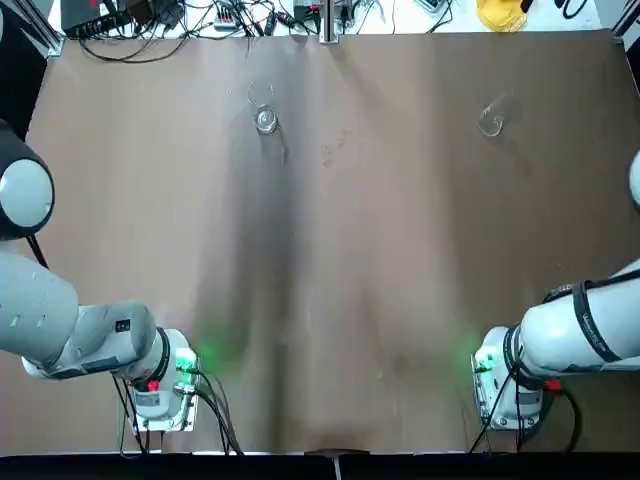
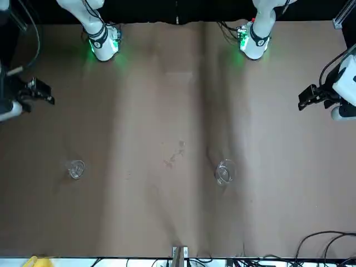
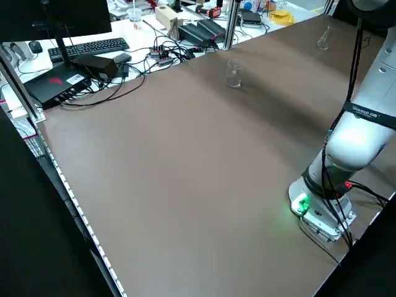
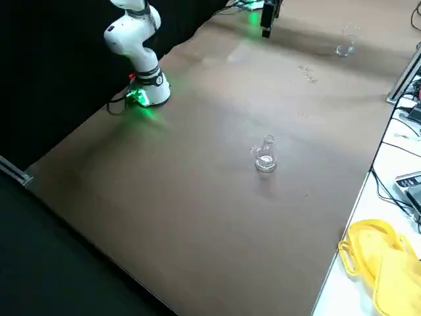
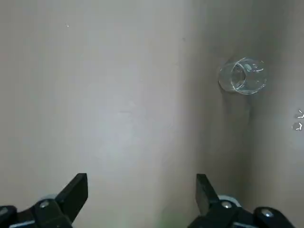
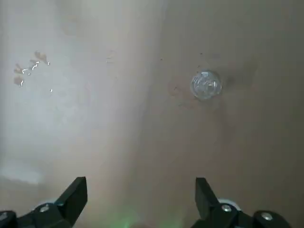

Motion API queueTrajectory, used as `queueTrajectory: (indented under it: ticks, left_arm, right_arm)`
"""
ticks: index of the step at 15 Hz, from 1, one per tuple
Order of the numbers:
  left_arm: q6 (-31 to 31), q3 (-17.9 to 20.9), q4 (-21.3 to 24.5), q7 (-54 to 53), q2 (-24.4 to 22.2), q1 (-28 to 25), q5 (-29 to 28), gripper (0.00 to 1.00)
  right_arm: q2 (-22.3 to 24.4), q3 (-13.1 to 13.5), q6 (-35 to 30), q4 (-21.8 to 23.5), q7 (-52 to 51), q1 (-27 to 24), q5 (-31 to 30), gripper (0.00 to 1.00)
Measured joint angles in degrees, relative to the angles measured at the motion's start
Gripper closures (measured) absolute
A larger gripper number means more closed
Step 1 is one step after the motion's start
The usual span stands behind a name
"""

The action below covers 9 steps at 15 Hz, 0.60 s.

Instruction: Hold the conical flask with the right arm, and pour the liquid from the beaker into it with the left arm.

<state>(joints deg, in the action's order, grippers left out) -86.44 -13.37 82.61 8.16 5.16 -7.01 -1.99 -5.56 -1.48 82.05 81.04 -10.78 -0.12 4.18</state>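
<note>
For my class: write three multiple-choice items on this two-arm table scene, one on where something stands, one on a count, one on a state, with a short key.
1. The clear wide-mouthed glass beaker stands:
A. toward the robot's left, far side
B. between the bases
C. in a gripper

2. Glass vessels on the brown table:
A. one
B. two
C. four

3. The left gripper is:
A. shut on the beaker
B. open, empty
C. touching the faint narrow-necked conical flask

Key: A, top view shows it far, left of centre; B, beaker and flask only; B, its wrist view shows fingers apart above bare table. The right gripper is likewise open.
</note>
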Motion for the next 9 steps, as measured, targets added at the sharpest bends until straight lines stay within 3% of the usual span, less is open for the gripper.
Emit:
queueTrajectory:
  ticks: [4,9]
  left_arm:
    - [0.1,0.0,0.0,0.0,0.0,-0.1,0.0,0.0]
    - [0.1,0.1,0.0,0.0,0.0,-0.3,0.0,0.0]
  right_arm:
    - [5.8,3.4,1.8,6.6,0.1,3.5,-0.6,0.0]
    - [7.1,5.6,2.5,8.8,0.1,4.1,-0.7,0.0]
